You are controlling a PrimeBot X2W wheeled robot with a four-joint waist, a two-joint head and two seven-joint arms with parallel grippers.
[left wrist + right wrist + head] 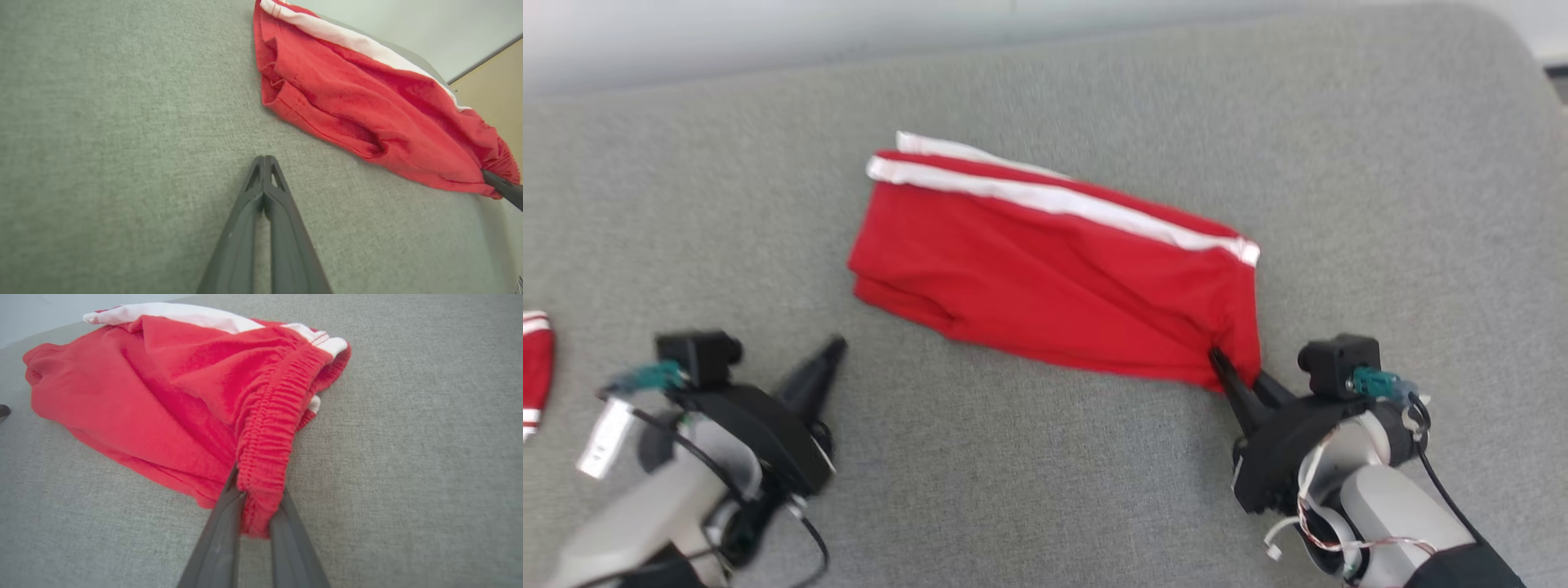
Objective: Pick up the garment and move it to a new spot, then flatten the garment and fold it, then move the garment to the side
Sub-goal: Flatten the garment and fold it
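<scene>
At the far left edge of the head view a bit of another red-and-white cloth (534, 367) lies on the grey woven cushion (1380, 204), well apart from the work. Next along is the left gripper (832, 349), its two long dark fingers pressed tip to tip with nothing between them. The left wrist view shows those closed fingertips (265, 163) over bare cushion, touching no cloth.

In the middle lie the red jersey shorts with a white side stripe (1054, 269). They are doubled leg on leg and rumpled, with creases running slantwise toward their lower right corner. At that corner the right gripper (1235, 371) has its jaws closed on the gathered elastic waistband (265, 428). The right wrist view shows red cloth pinched between the fingers.

To my eye this is a tug to draw the shorts flat, or to slide them along. Done well, the pull would run low along the cushion and straight away from the hems, so the creases tighten out rather than bunch. A pull from one corner alone is likely to skew the cloth, so the empty left gripper would do best to take or pin the hem corner nearest it as a counter-hold. Lifting high risks the top leg sliding off the bottom one.
</scene>
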